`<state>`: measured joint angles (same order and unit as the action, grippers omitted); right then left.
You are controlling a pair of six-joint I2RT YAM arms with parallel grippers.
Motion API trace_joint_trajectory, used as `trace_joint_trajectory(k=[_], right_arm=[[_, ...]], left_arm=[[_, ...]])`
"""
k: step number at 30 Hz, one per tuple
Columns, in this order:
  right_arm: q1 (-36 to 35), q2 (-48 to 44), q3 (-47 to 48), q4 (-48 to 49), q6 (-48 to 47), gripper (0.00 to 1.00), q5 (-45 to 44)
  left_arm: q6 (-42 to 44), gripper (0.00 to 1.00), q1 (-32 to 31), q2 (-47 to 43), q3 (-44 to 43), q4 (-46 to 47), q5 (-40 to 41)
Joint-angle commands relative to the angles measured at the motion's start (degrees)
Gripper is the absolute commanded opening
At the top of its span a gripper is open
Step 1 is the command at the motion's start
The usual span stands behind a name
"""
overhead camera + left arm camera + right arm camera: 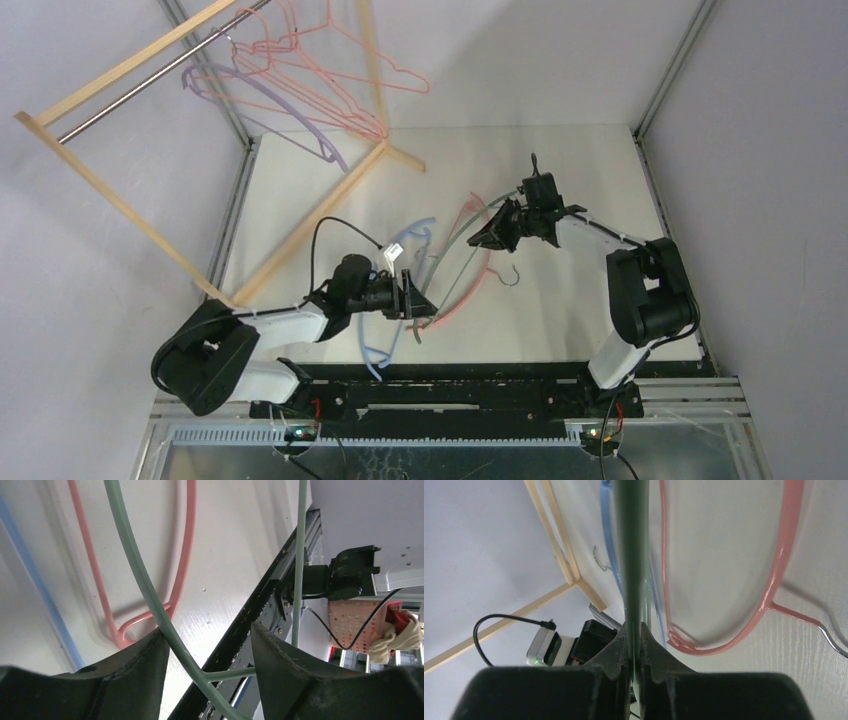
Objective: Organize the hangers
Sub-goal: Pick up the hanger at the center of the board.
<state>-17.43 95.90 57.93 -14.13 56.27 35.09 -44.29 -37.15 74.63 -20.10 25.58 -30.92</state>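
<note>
Arching green hanger, slim, smooth, pale.

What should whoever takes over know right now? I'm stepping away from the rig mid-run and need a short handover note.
Right gripper: fingers shut on the green hanger.
Left gripper: open; the green hanger's bar passes between its fingers, unclamped.
Done: several pink wire hangers and a lilac hanger hang on the rod.
Left: the green hanger, thick pink hanger and blue hanger are not yet on the rod.
</note>
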Motion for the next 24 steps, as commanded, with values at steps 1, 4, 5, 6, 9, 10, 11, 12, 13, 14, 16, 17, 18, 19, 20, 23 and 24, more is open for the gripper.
trace_joint_trajectory(k=[1,4,5,6,9,10,11,12,13,14,16,17,18,19,20,23,24], right_arm=[[-0.1,-0.6,2.8,2.9,3.0,0.1,5.2],[0.2,0.1,3.0,2.7,2.7,0.1,6.0],[0.2,0.2,3.0,2.6,2.5,0.1,6.1],[0.2,0.4,3.0,2.6,2.3,0.1,6.1],[0.2,1.4,4.0,0.9,0.9,0.11,6.1],[0.2,1.6,4.4,0.2,0.4,0.11,6.1],[0.2,1.7,4.6,-0.3,-0.1,0.11,6.0],[0.2,1.6,4.7,-0.8,-0.7,0.12,5.8],[0.2,1.5,4.9,-1.7,-1.4,0.12,5.5],[0.2,1.6,5.4,-3.3,-2.6,0.13,4.9],[-0.1,1.3,6.8,-8.0,-6.5,0.16,3.4],[-0.2,1.1,7.7,-11.1,-8.7,0.19,2.1],[-0.3,0.7,8.3,-14.0,-11.1,0.22,0.6],[-0.3,0.1,8.5,-16.3,-13.1,0.26,-0.9],[-0.2,-0.8,8.5,-18.5,-15.5,0.31,-2.7],[-0.2,-4.7,8.4,-23.2,-20.1,0.72,-7.2],[-0.2,-5.9,8.4,-24.1,-21.0,0.89,-8.4]], left_arm=[[-0.9,0.58,0.0,0.8,-4.4,11.3,-6.4],[-1.0,0.42,0.4,1.0,-5.2,11.3,-7.2],[-1.1,0.34,0.5,1.1,-5.4,11.3,-7.5],[-1.1,0.26,0.6,1.2,-5.7,11.3,-7.7],[-1.6,0.01,0.7,0.5,-6.7,11.3,-8.1],[-1.7,0.0,0.8,0.0,-6.9,11.1,-8.3],[-1.5,0.0,1.0,-0.8,-7.3,10.3,-8.2],[-1.2,0.0,1.1,-1.8,-7.7,9.3,-7.9],[-0.7,0.0,1.3,-3.1,-8.1,7.8,-7.5],[-0.1,0.0,1.5,-4.5,-8.5,6.0,-7.0],[1.7,0.0,1.9,-7.7,-9.9,1.0,-5.6],[3.1,0.0,1.9,-9.6,-11.0,-3.2,-4.2],[4.9,0.0,1.9,-11.6,-12.3,-7.8,-2.3],[7.1,0.0,1.9,-13.7,-13.7,-12.4,0.0],[9.4,0.0,1.9,-15.6,-15.3,-19.0,2.2],[14.4,0.0,2.0,-20.0,-18.9,-31.2,8.4],[15.6,0.0,1.9,-21.1,-19.8,-34.3,10.4]])
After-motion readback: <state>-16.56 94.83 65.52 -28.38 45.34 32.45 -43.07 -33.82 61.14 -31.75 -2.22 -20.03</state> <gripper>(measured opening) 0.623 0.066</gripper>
